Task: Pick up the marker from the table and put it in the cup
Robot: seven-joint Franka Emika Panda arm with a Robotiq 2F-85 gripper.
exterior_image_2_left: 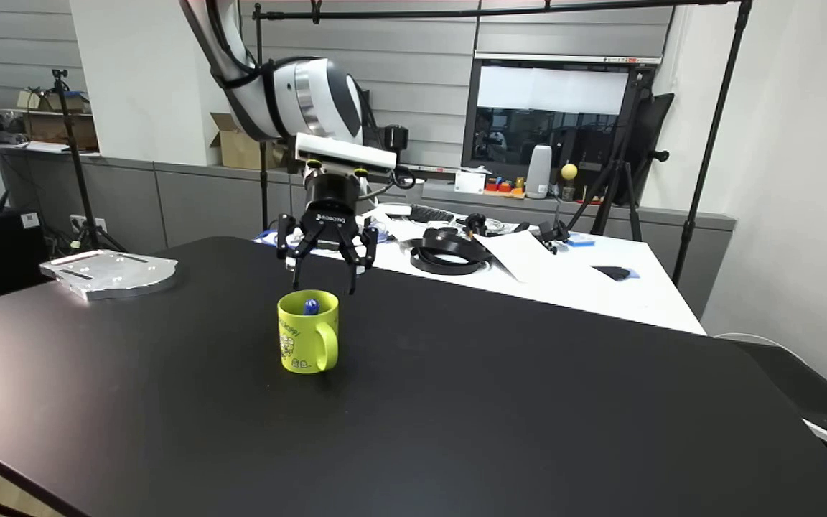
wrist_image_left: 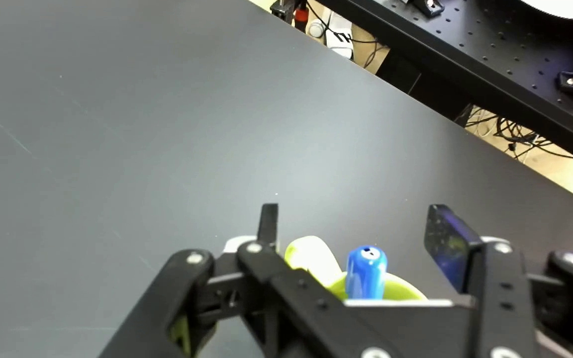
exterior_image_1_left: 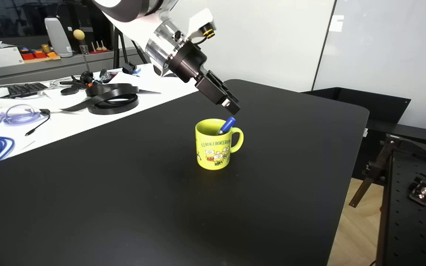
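Marker [exterior_image_1_left: 228, 125] tilted toward two o'clock inside cup [exterior_image_1_left: 213, 151] in an exterior view; end effector [exterior_image_2_left: 324, 281] just above, near one o'clock in both exterior views, jaws wide, gripping nothing: best lift slowly toward twelve without closing, to avoid tipping either.

One cup [exterior_image_1_left: 213, 149], one marker [exterior_image_1_left: 228, 125]

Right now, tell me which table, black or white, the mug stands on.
The black table: the yellow-green mug, marker inside, stands on it, while the white table carries cables.
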